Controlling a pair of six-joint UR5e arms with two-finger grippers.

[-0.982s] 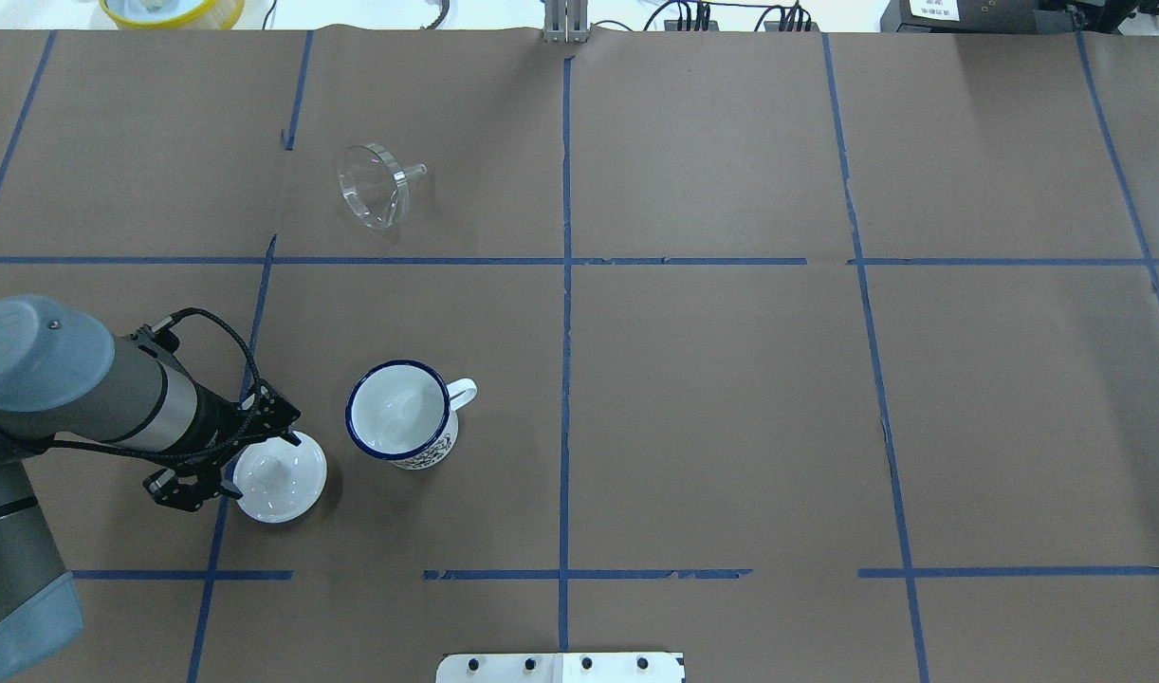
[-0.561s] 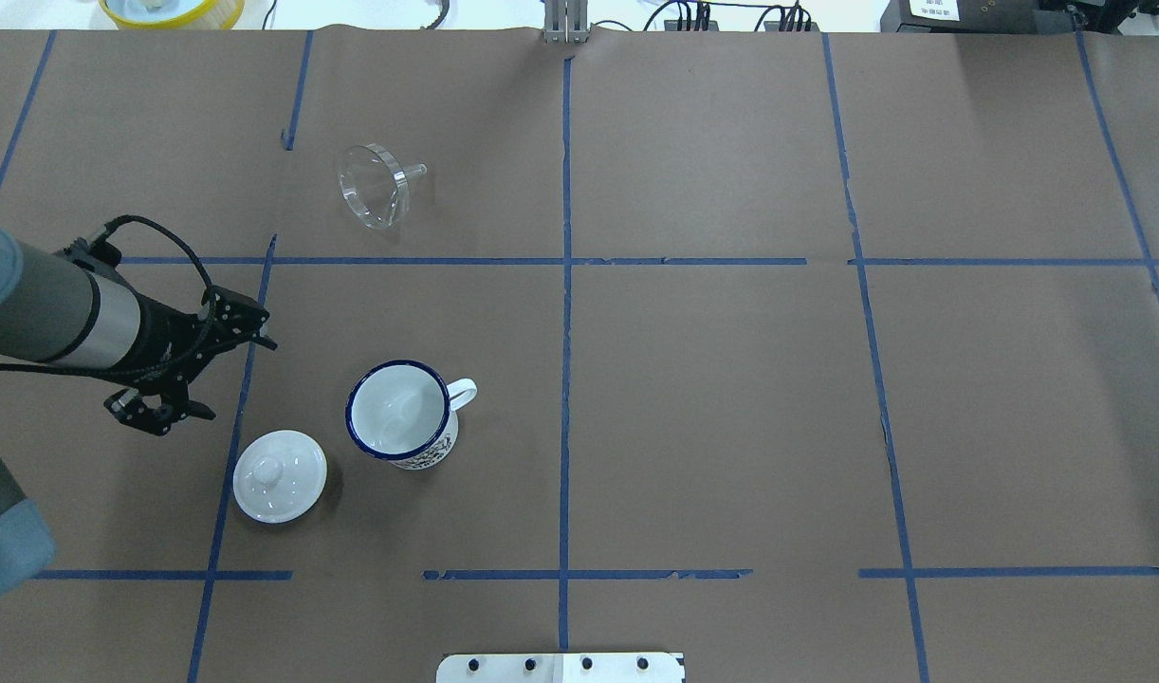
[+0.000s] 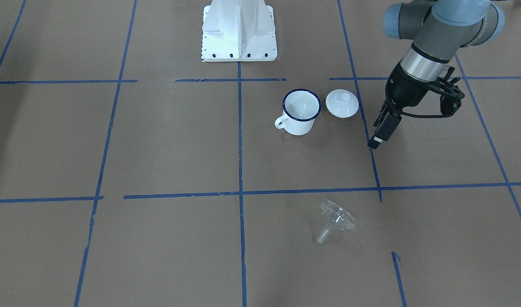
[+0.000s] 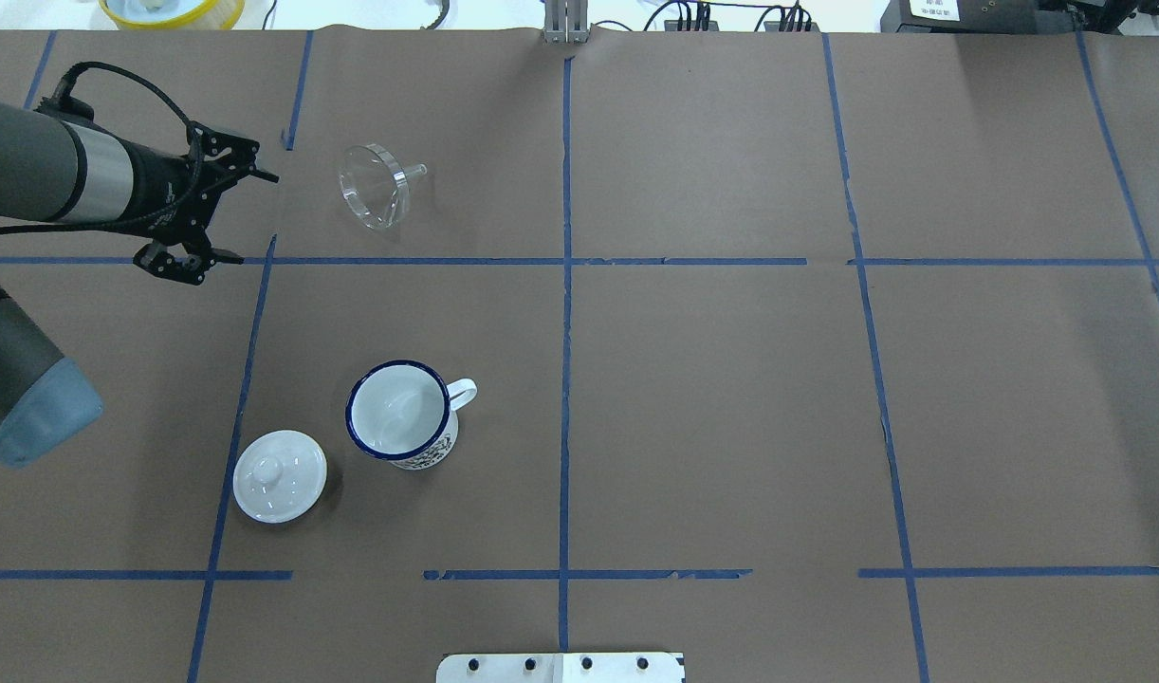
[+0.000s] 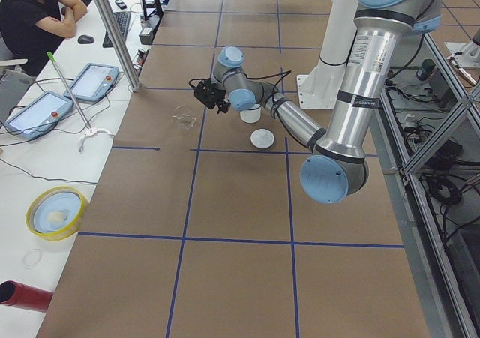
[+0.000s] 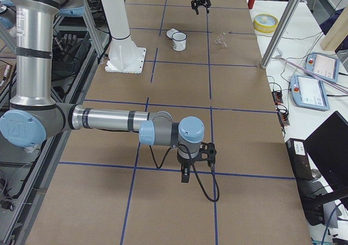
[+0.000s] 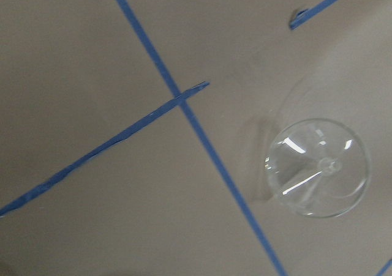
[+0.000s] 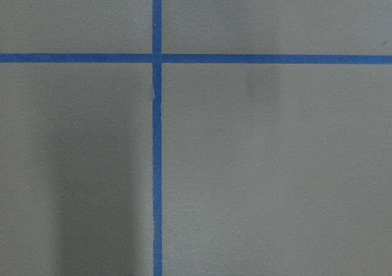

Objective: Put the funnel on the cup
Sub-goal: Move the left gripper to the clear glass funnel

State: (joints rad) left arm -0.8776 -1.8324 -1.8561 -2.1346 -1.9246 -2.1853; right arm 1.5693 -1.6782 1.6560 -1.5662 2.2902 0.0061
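The clear funnel (image 4: 376,185) lies on its side on the brown table, far left; it also shows in the front view (image 3: 337,221) and the left wrist view (image 7: 317,167). The white cup (image 4: 399,413) with a dark blue rim stands upright and empty nearer the robot (image 3: 301,111). My left gripper (image 4: 243,216) is open and empty, hovering to the left of the funnel and apart from it (image 3: 377,138). My right gripper (image 6: 185,177) shows only in the exterior right view, low over bare table far from both; it is open.
A round white knobbed lid (image 4: 280,475) lies just left of the cup (image 3: 342,103). Blue tape lines grid the table (image 4: 693,398). The robot's white base (image 3: 239,30) stands in front of the cup. An operator's desk with tablets (image 5: 45,109) lies beyond the far edge.
My left gripper has moved from beside the white lid away from the robot, up to the funnel's row. The lid, cup and funnel have not moved.
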